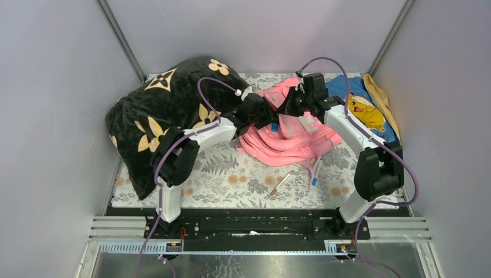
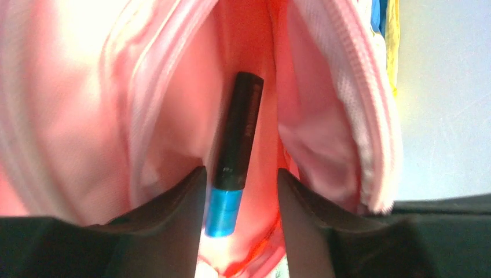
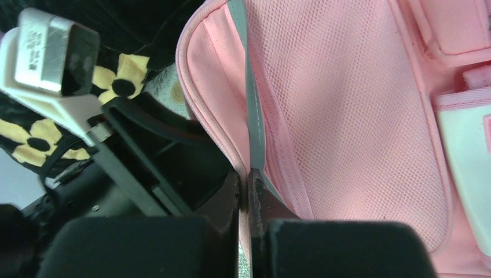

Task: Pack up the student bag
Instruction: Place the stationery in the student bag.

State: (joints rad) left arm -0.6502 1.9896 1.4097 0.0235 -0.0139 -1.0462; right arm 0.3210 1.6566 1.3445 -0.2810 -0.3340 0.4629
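Right tool [image 3: 250, 180] is pinching the bag [image 3: 347, 116], seemingly limp, by its trim [image 3: 255, 116]; left tool [image 2: 240, 174] is hanging open around a pen [image 2: 240, 127].

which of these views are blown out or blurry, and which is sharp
Left wrist view: the student bag lining is washed out and soft at upper left, the pen fairly crisp. Right wrist view: mesh sharp, right pincer dark. Top external view: evenly lit, clear.

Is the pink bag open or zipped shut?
Open. The student bag gapes between its zip edges, with a black-and-blue marker inside.
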